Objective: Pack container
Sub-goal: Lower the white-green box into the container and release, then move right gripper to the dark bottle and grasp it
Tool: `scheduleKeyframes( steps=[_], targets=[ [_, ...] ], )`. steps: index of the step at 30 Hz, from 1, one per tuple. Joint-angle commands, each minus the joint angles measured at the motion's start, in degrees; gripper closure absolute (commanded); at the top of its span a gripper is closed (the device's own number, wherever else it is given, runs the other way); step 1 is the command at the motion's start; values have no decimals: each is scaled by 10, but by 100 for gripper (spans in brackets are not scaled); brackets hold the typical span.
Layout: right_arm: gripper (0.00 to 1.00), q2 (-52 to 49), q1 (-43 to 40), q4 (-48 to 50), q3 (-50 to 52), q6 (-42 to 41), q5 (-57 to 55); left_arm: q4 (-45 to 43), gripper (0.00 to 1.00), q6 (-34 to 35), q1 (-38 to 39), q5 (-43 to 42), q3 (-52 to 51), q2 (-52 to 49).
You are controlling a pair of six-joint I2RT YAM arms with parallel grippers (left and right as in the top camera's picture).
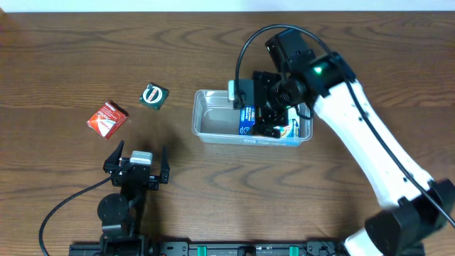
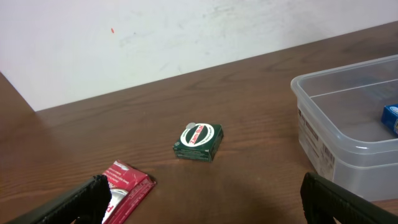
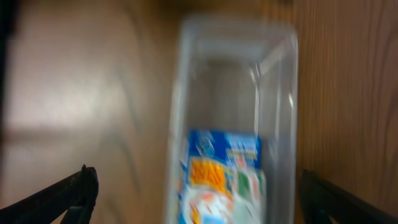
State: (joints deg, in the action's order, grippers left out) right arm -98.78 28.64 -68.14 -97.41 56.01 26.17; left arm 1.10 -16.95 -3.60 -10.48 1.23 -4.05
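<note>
Dark wooden table (image 1: 71, 43), white wall (image 2: 124, 37)

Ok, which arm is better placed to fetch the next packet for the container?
Left. The left hand is open close to the red packet and green box on the table. The right hand is open over the container, above the blue packet, farther from both.

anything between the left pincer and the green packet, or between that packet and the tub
Nothing visible. Bare table lies between the open left pincer and the green packet, and from there to the container; the red packet sits aside.
</note>
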Motion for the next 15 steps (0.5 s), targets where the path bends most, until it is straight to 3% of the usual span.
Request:
scheduleKeyframes(
  steps=[1,5,8,11,15],
  targets=[
    [1,4,12,-2,0,-37,125,19,2,-7,-2,-7,-10,0],
    [1,2,25,10,0,-55,176,19,2,-7,-2,-7,-10,0],
    [1,2,26,40,0,-150,136,19,2,-7,-2,-7,-10,0],
    [1,2,23,71,0,-273,34,19,2,-7,-2,-7,-10,0],
    [1,4,6,89,0,-503,-202,19,2,-7,-2,-7,-10,0]
  ],
)
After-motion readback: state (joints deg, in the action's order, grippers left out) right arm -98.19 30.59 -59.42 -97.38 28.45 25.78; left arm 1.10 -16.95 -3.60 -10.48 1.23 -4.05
